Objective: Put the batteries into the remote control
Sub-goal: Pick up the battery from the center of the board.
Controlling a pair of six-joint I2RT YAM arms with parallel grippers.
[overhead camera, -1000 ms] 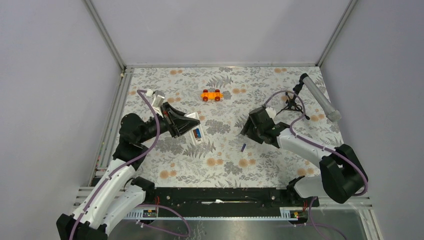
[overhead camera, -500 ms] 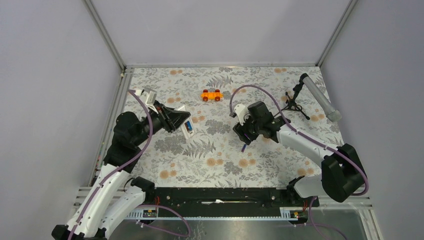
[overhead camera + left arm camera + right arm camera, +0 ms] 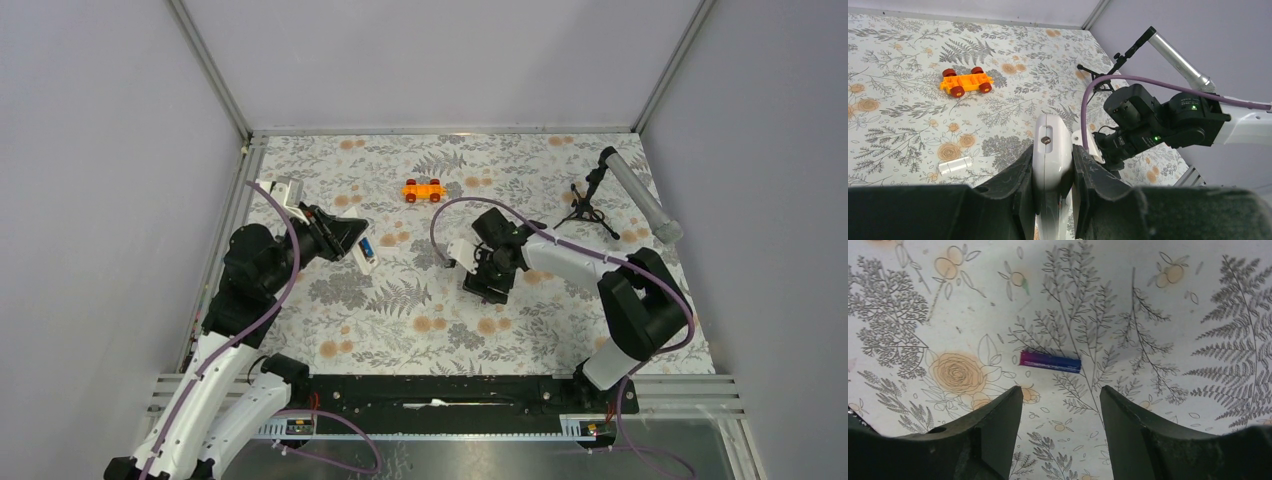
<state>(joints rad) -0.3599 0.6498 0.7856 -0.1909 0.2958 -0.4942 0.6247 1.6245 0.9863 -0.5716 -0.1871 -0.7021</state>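
Battery [image 3: 1050, 361] lies flat on the counter [image 3: 1173, 315], long axis across the right wrist view, purple-red end left. The right gripper [image 3: 1060, 395], wide open and empty, has swung in above it. Left gripper [image 3: 1052, 156] has drawn back leftward, clamped on the remote control [image 3: 1050, 145], which points away from its camera.

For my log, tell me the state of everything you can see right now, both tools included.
Remote: held in the air, clamped by its sides.
Left tool: shut on the remote.
Battery: lying flat, ungripped.
Right tool: open, above the battery, not touching it.
Car: upright on its wheels.
Tube: tilted.
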